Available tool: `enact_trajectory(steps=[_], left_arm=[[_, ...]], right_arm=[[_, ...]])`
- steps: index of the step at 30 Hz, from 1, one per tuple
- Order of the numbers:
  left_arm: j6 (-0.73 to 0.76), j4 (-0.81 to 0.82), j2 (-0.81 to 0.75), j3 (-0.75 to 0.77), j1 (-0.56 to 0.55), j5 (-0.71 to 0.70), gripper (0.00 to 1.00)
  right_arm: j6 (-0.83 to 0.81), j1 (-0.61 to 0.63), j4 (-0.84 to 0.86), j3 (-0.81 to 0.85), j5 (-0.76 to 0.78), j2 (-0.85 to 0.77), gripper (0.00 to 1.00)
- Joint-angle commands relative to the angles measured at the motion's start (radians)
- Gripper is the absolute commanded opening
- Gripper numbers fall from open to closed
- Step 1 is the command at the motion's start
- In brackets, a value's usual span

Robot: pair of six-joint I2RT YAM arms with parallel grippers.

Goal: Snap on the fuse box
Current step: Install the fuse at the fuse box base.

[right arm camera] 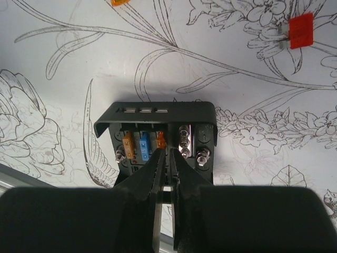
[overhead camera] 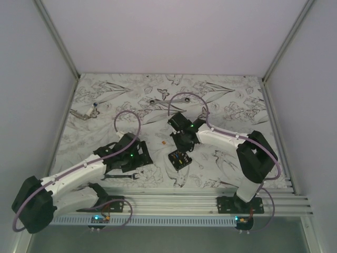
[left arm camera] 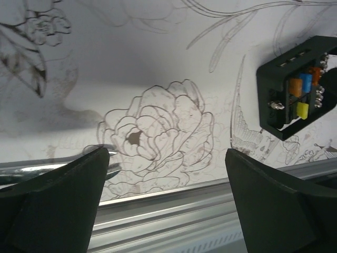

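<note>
The fuse box (overhead camera: 179, 158) is a small black square box lying on the flower-printed mat near the front edge. Orange and blue fuses and silver bolts show inside the fuse box (right arm camera: 138, 145), and its black cover (right arm camera: 158, 110) stands up along the far side. My right gripper (right arm camera: 167, 154) hangs right over the box, tips beside an orange fuse, jaws only a thin slit apart with nothing between them. In the top view the right gripper (overhead camera: 180, 143) sits just behind the box. My left gripper (left arm camera: 167, 153) is wide open and empty, left of the fuse box (left arm camera: 297, 87).
A small red fuse (right arm camera: 301, 30) and an orange piece (right arm camera: 120, 2) lie loose on the mat beyond the box. A silver wrench (left arm camera: 31, 169) lies by my left finger; another wrench (overhead camera: 87, 112) is at the back middle. The aluminium rail (left arm camera: 184, 203) borders the near edge.
</note>
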Motion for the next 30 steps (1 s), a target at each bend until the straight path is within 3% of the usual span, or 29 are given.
enact_trajectory(steps=[1,12,30], left_arm=[[0.005,0.068,0.067,0.043,-0.023,0.048,0.95],[0.028,0.130,0.294,0.181,-0.055,0.108,0.75],[0.031,0.172,0.525,0.331,-0.096,0.189,0.46]], right_arm=[[-0.013,-0.023,0.060,-0.017,-0.061,-0.035,0.14],[-0.019,-0.078,0.118,-0.086,-0.160,-0.070,0.12],[-0.021,-0.099,0.163,-0.112,-0.217,-0.103,0.12]])
